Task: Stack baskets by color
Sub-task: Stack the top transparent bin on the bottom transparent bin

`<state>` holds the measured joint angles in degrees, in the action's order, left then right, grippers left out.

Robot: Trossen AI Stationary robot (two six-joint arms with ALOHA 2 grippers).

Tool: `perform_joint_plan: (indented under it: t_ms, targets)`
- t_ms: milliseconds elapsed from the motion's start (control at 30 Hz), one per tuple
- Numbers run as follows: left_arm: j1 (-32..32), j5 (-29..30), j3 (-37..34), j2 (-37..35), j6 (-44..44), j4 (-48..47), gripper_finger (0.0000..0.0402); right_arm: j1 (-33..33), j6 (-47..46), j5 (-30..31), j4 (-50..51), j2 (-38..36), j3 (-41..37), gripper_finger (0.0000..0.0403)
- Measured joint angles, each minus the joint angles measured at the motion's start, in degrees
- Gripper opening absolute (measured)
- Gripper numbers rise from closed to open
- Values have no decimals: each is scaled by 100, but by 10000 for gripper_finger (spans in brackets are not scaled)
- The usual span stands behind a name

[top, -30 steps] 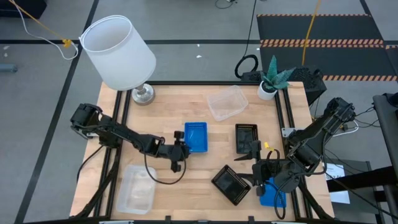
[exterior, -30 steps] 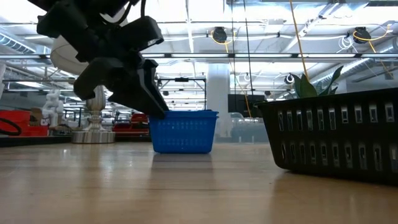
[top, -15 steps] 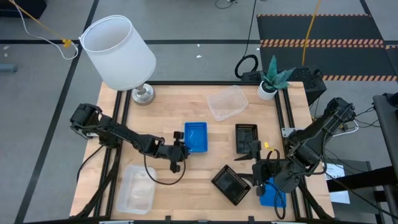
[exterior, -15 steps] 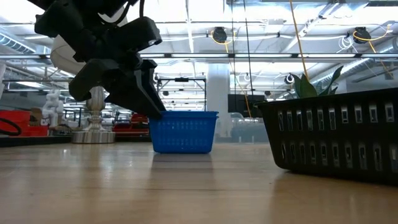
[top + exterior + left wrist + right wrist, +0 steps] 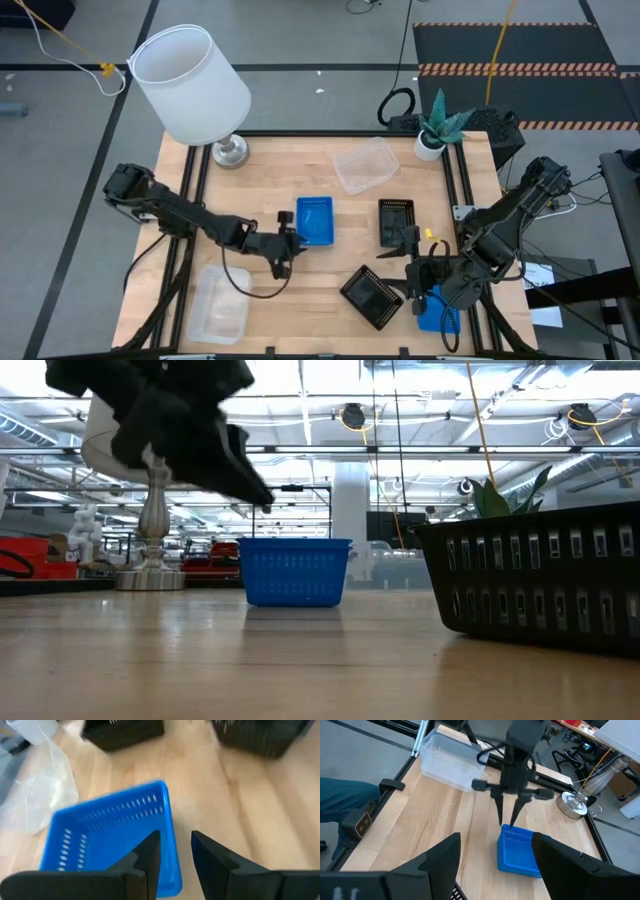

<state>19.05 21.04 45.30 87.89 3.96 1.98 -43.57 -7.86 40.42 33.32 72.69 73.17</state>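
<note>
A blue basket (image 5: 315,220) (image 5: 295,572) stands flat on the wooden table's middle. My left gripper (image 5: 292,244) (image 5: 175,847) hovers open just above the basket's left rim; in the low view its fingertips (image 5: 262,498) are clear of the rim. Two black baskets (image 5: 396,220) (image 5: 370,295) sit to the right. One clear basket (image 5: 365,165) lies at the back, another (image 5: 220,305) at the near left. My right gripper (image 5: 408,268) (image 5: 495,845) waits open, high over the black baskets.
A lamp with a white shade (image 5: 190,85) stands at the far left corner, a potted plant (image 5: 435,125) at the far right. A blue basket (image 5: 432,308) shows partly under my right arm. Bare wood lies in front of the blue basket.
My left gripper has risen from the blue basket's rim and now hangs clear above it, its finger gap unchanged. The basket has stayed where it was.
</note>
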Motion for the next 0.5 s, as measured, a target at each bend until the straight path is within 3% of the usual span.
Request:
perform_joint_plan:
  t_ms: [500]
  targets:
    - [731, 237, 11, -1149, -292, 134, 111, -2, -462, -19, 0, 0, 0, 238]
